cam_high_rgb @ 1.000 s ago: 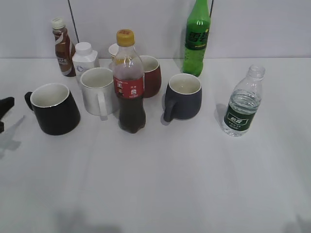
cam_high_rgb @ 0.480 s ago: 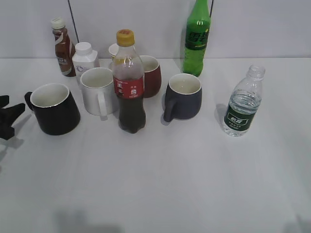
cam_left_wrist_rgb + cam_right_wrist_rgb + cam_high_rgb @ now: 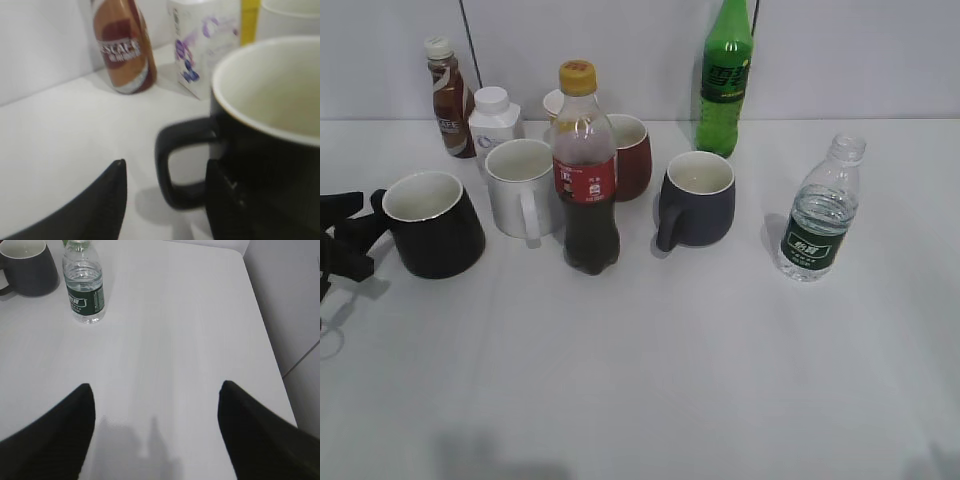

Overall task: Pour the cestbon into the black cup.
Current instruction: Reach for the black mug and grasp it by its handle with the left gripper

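Cestbon, the small clear plastic water bottle with dark green label (image 3: 820, 213), stands upright and uncapped at the right of the white tabletop (image 3: 720, 360); glossy black tapered mug with white inside (image 3: 428, 223) sits far left, well apart.

Handling, as a judgement: bottle is mostly full, so moderately heavy; thin wall will flex, and squeezing an open neck could spill, so grip mid-body at the label band, firm but not crushing (label likely gives better friction than bare plastic). Right gripper (image 3: 155, 405) has jaws apart, holding nothing, bottle ahead and to its left near the matte dark grey-blue mug (image 3: 22, 265). Left gripper (image 3: 165, 195) has jaws apart, straddling the black mug's loop handle (image 3: 182, 165), not yet clamped. Mug looks rigid, glossy, likely slippery; the handle is the sensible hold.
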Robot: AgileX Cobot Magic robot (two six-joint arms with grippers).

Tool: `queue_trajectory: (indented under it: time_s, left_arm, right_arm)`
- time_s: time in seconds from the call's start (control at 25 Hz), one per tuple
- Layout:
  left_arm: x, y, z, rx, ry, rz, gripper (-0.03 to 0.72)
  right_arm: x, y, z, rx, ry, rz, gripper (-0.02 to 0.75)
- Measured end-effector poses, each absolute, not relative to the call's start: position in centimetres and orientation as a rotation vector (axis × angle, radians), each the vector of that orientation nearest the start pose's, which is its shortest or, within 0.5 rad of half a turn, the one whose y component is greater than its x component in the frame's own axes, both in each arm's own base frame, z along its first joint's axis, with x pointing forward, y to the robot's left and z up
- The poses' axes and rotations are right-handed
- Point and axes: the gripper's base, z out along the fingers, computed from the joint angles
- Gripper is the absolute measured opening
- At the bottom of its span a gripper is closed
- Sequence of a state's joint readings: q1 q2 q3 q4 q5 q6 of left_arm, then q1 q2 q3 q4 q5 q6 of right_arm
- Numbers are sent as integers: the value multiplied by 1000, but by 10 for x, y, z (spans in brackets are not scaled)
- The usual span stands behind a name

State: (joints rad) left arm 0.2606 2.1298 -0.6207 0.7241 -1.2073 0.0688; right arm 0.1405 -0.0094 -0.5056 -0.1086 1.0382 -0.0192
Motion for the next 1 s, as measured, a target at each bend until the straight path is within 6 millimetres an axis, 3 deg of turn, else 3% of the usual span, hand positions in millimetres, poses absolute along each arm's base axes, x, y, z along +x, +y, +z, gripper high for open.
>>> queue_trajectory:
  time_s: [0.64,1.0]
  left_arm:
    - [316,7,62,603,1749,-249,395]
    - [319,3,63,594,1744,-244,348]
  right_arm:
    - [-5,-9,281,-154,1997,-51,589]
    - [-5,-9,281,-154,1997,-51,589]
